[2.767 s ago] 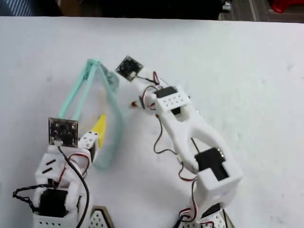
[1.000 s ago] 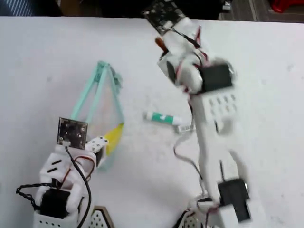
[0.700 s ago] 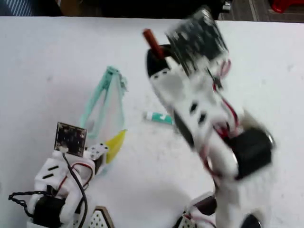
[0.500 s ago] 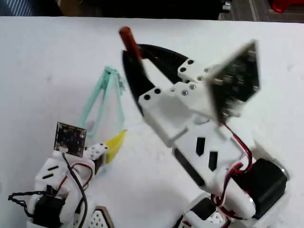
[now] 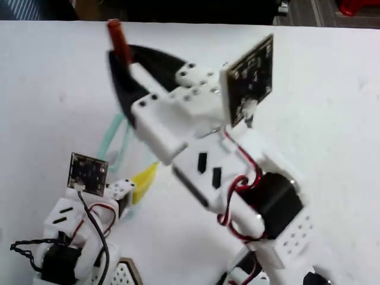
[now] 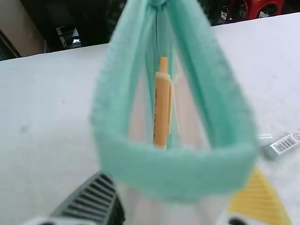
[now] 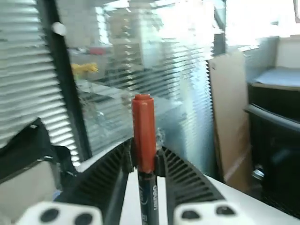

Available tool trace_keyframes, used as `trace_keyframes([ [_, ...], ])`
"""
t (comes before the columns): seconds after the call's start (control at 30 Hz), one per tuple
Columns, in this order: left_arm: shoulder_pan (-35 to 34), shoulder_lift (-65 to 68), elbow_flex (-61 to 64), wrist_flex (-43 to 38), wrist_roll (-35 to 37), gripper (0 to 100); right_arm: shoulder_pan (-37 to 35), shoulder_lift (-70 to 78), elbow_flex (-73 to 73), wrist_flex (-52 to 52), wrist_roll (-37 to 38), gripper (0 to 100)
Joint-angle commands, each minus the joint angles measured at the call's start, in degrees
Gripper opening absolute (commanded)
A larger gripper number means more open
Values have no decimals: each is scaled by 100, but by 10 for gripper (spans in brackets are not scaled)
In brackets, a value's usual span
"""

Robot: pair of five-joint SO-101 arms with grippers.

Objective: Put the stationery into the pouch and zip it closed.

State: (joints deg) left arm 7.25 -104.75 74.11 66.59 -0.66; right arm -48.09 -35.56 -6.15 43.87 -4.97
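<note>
Teal-rimmed pouch [image 6: 173, 171] is gaping open in the left wrist view, and an orange pen [image 6: 161, 108] is lying lengthwise inside it. High view is giving the pouch's teal edges [image 5: 108, 141] at about 9 o'clock on the white table [image 5: 332, 89]. Left gripper [image 6: 178, 206] is clamping the pouch's near end between its grey and yellow jaws, sitting at 7 o'clock in the high view [image 5: 139, 181]. White stick [image 6: 281, 143] is lying on the table just beside the pouch, on the yellow jaw's side. Right gripper [image 7: 144, 157] is pinching narrow on a red-capped marker [image 7: 143, 126], standing upright against window blinds [image 7: 28, 84]. From above, right gripper [image 5: 127, 71] is hanging raised, with the marker [image 5: 117, 37] showing at 12 o'clock of the pouch, apart from it.
</note>
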Motion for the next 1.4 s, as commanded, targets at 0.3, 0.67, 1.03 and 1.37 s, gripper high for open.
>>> trace_keyframes([
  [0.3, 127, 13, -185, -88, 53, 325, -303, 884, 281, -558, 0, 15],
  [0.67, 101, 13, -123, -141, 53, 325, -198, 743, 281, 1068, 0, 15],
  [1.03, 92, 13, 88, -378, 53, 325, 180, -22, 264, 2044, 1152, 299],
  [1.37, 92, 13, 88, -378, 53, 325, 1209, -813, 273, 2756, 1916, 228],
])
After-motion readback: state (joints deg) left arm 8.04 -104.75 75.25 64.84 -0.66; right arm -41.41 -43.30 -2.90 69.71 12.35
